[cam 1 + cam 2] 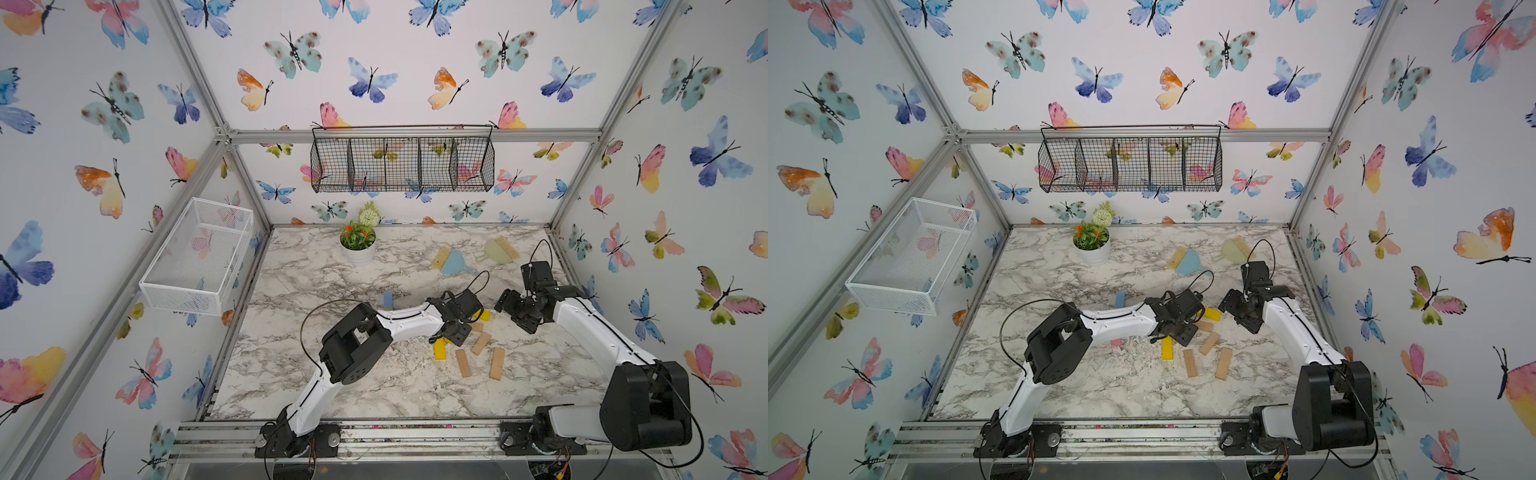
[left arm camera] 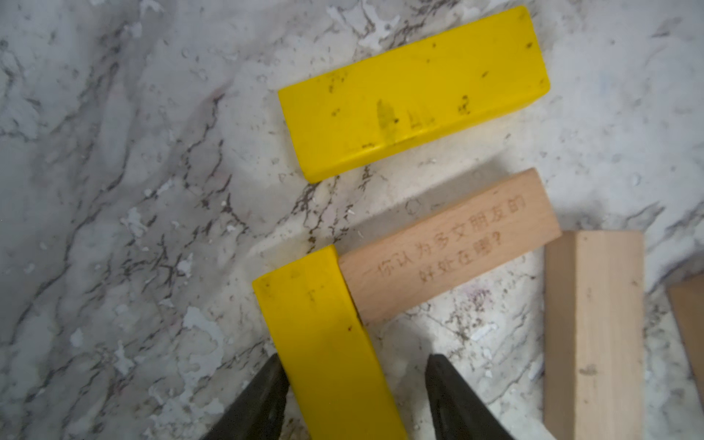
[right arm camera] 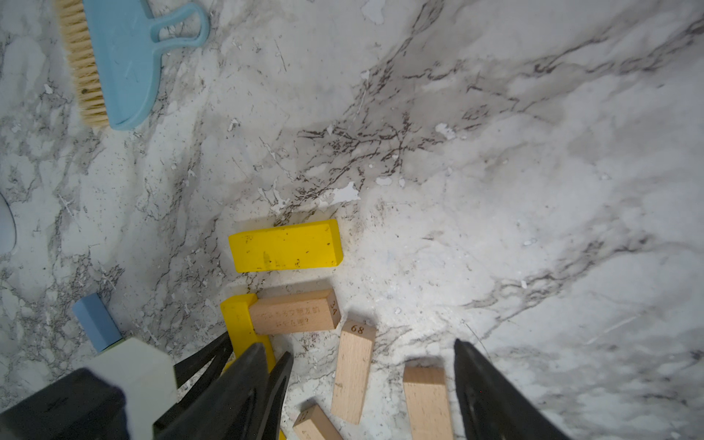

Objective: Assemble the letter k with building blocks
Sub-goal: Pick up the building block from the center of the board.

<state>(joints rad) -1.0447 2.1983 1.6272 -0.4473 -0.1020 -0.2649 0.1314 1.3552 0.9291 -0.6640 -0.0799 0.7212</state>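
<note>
Over the surface [image 2: 114, 190], the open left gripper [image 2: 354, 358] is sitting around a yellow block [image 2: 312, 304] to grab it; the open right gripper [image 3: 358, 343] is waiting.

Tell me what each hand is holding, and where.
Nothing clamped yet. Left hand straddles a yellow block across its width, one finger clear of it; right hand open, empty.

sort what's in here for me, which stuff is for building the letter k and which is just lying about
For the job:
- yellow blocks
- tan blocks
- blue block
- pink block

Just lying about:
- blue dustpan
- green dustpan
- potted plant
- white basket
- black wire basket
</note>
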